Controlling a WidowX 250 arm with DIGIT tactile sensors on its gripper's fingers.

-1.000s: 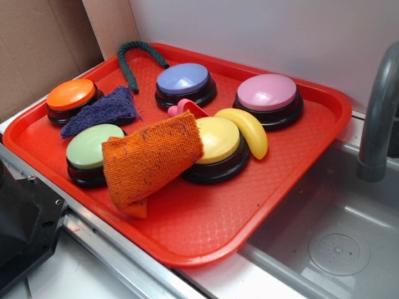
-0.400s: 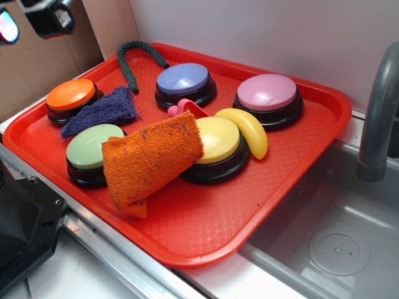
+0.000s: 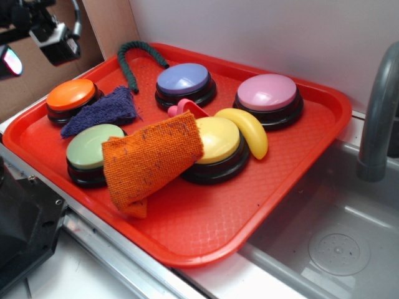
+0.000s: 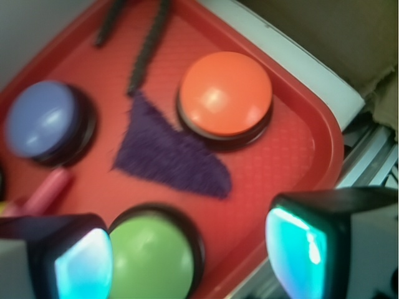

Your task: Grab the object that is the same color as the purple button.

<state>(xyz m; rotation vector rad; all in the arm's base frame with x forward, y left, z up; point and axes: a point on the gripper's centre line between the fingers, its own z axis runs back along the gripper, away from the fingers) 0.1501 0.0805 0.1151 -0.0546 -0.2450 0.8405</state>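
The red tray (image 3: 293, 180) serves as the reference landmark; it rests on the worktop (image 3: 75, 274) beside a grey sink (image 3: 336, 243) with a grey tap (image 3: 377, 118). The purple rag (image 3: 103, 111) lies flat on the tray near its left corner, touching the base of the orange button (image 3: 72, 94) and sitting between that button, the green button (image 3: 93, 146) and the purple button (image 3: 182, 79); in the wrist view the rag (image 4: 171, 152) appears as a dark triangular patch with frayed edges in the centre of the frame. The pink button (image 3: 267, 92) stands toward the tray's back right; the yellow button (image 3: 218, 140) sits near the tray's centre with a yellow banana (image 3: 249, 129) leaning against it and a pink piece (image 3: 186, 108) just behind it. An orange cloth (image 3: 148, 161) drapes over the edges of the green and yellow buttons. A dark green cord (image 3: 132, 59) curves along the tray's back left edge. The gripper (image 4: 187, 249) hangs above the tray's left corner, apart from everything on it; its fingers (image 4: 296, 246) are spread wide and hold nothing.
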